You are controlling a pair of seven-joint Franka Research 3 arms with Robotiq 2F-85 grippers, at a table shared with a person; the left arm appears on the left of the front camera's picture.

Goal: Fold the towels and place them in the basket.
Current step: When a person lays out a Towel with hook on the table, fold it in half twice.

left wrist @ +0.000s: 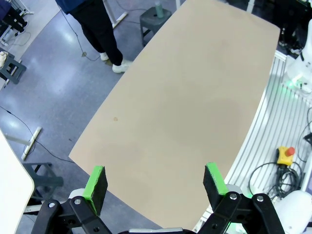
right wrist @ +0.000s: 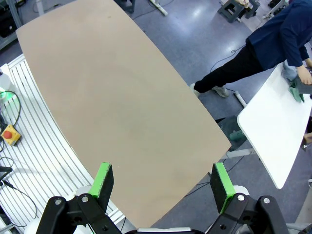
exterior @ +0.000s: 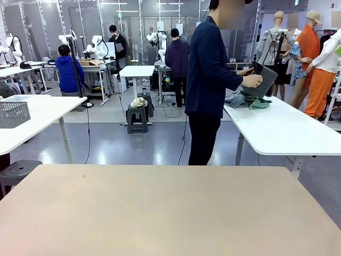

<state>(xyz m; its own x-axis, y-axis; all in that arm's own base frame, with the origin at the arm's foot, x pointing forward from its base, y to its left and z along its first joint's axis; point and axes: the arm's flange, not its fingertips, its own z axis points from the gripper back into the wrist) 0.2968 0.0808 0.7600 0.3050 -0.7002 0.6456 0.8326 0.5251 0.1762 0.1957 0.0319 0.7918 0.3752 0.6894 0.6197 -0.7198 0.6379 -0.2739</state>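
Observation:
A person in a dark blue top stands beyond the beige table (exterior: 170, 208), turned toward a white side table (exterior: 282, 130). Their hands hold the dark grey latticed basket (exterior: 261, 79) tilted above a heap of light-green towels (exterior: 254, 101) and greyish cloth. In the right wrist view the towels (right wrist: 296, 91) show as a small green patch by the person's hand. My left gripper (left wrist: 155, 187) hangs open high above the bare beige table (left wrist: 195, 107). My right gripper (right wrist: 163, 187) is open too, above the same table (right wrist: 112, 97). Neither holds anything.
A pale mesh basket (exterior: 13, 113) stands on a white table at the left. A stool (exterior: 16, 172) sits near the beige table's left corner. A yellow emergency-stop box (left wrist: 285, 155) and cables lie on the ribbed base beside the table.

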